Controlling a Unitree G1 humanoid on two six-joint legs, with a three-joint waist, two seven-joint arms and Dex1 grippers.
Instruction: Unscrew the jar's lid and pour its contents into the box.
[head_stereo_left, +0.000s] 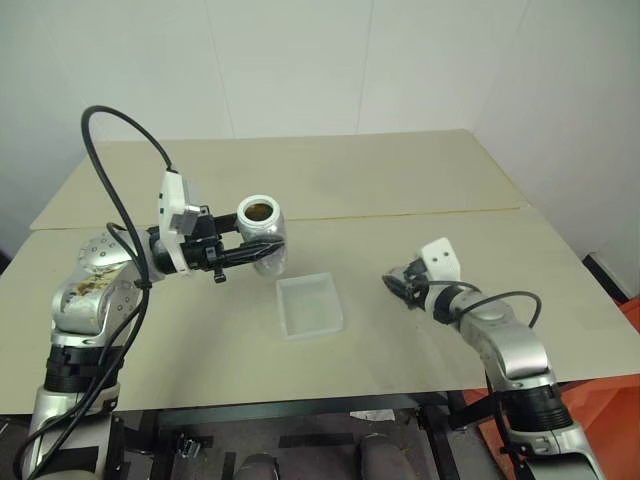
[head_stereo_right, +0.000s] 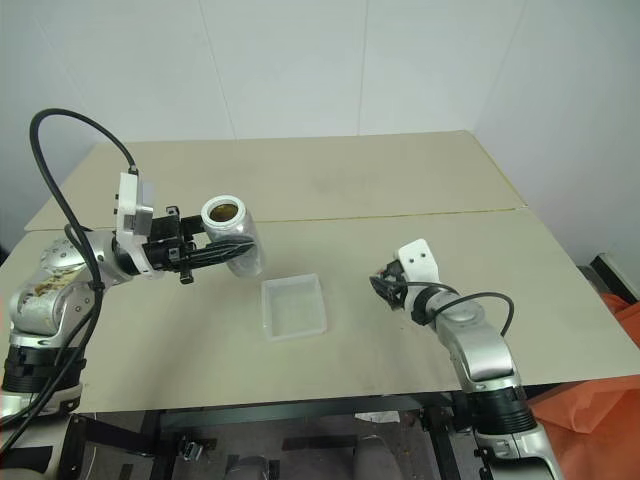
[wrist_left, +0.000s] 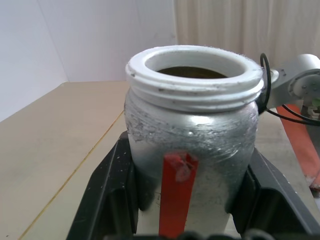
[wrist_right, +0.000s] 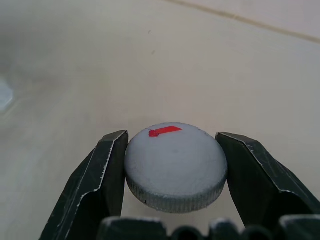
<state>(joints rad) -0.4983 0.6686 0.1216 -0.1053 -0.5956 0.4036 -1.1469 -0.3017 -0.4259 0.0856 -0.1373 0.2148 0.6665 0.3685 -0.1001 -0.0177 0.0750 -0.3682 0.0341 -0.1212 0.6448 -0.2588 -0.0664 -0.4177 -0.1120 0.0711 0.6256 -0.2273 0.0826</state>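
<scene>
Left gripper (head_stereo_left: 262, 250) fingers (wrist_left: 107, 195) clamped on jar (head_stereo_left: 262, 226), uncapped, above table (head_stereo_left: 400, 190), left of box (head_stereo_left: 309, 305). Right gripper (wrist_right: 172, 165) fingers (wrist_right: 102, 175) flanking lid (wrist_right: 175, 167); grip unclear, low toward right edge.

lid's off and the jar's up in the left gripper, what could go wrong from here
The open jar is held beside the box, not over it; tipped from there, the contents might land on the table. The right gripper has the lid low over the table, its left finger touching; it might roll once released.
</scene>
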